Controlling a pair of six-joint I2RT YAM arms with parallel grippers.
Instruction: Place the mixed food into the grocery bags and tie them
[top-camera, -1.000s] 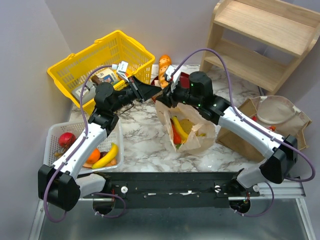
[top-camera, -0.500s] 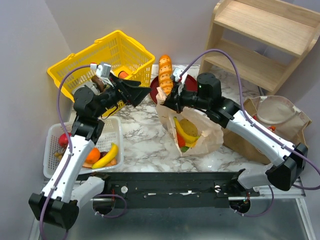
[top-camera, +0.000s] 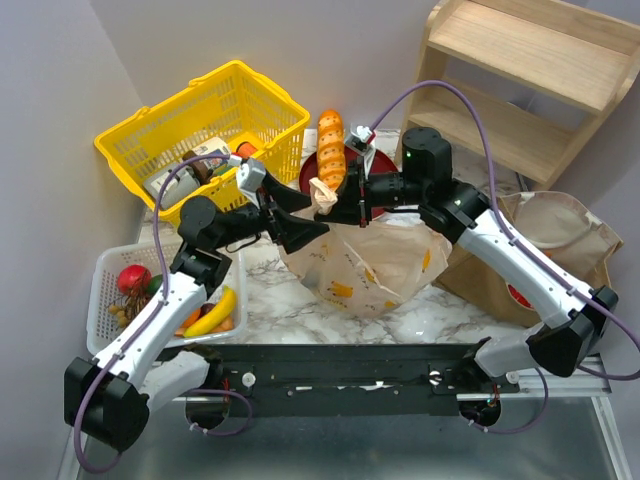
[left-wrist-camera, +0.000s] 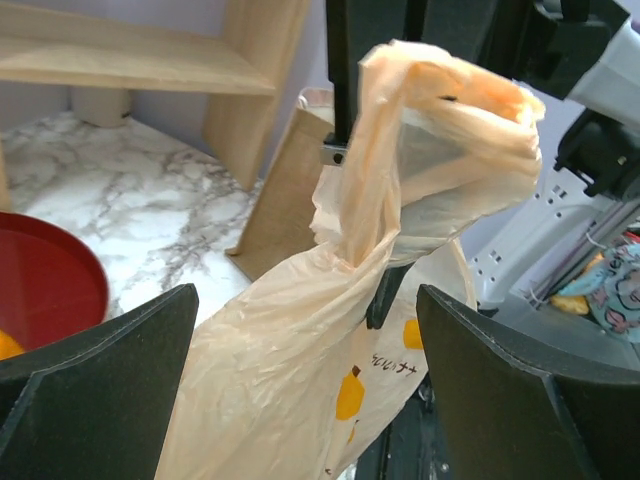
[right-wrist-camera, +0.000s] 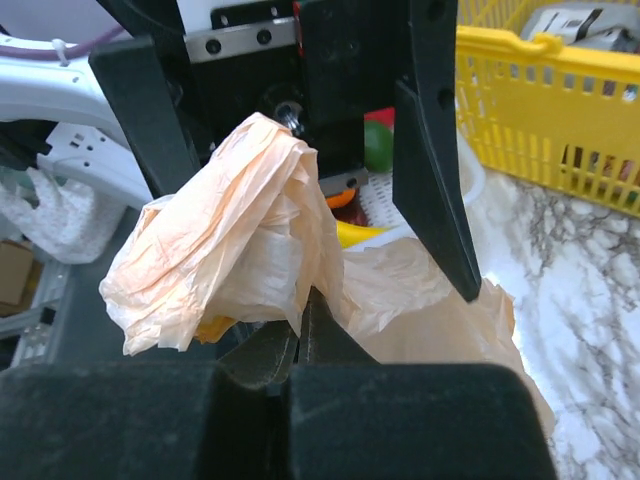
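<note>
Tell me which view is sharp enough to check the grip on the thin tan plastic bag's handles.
Top external: evenly lit, sharp, no glare on the thin translucent tan plastic bag. Left wrist: twisted handles crisp between the open left gripper. Right wrist: the right gripper, shut on bunched plastic, is dark and blurred up close.

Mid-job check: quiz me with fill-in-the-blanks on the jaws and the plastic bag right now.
The right gripper has its jaws ____ on the plastic bag's bunched top.
The left gripper holds its jaws ____, facing that top.
The banana lies in the tray on the ____ arm's side.
Missing: shut; open; left.
</note>
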